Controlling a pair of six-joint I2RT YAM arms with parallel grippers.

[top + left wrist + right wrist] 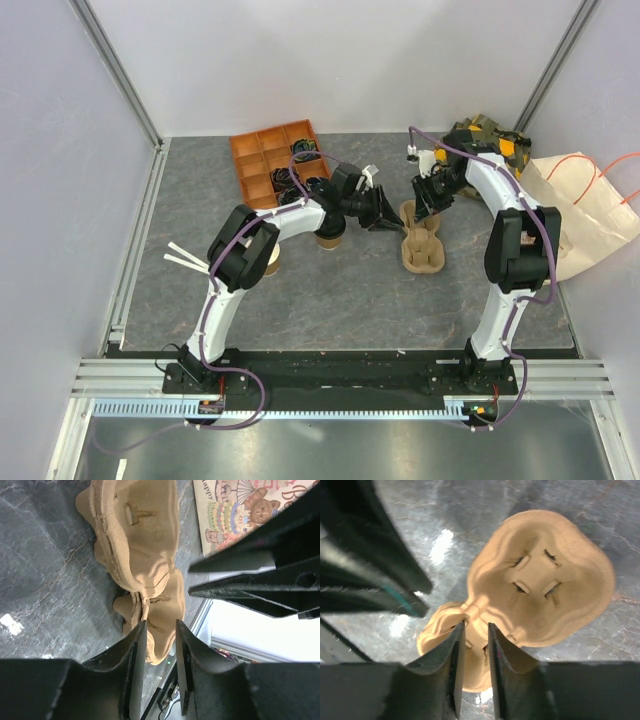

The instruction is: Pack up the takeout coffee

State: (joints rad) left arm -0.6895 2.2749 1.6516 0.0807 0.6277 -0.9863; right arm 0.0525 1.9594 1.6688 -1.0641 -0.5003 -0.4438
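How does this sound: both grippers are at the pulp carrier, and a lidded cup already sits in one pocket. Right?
Not quite. The left gripper and right gripper are at the pulp carrier, but nothing sits in it: its pockets are bare, as the right wrist view shows.

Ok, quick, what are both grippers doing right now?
Left gripper: jaws slightly apart at the cup carrier's left edge; grip cannot be told.
Right gripper: slightly open over the carrier's back pocket.
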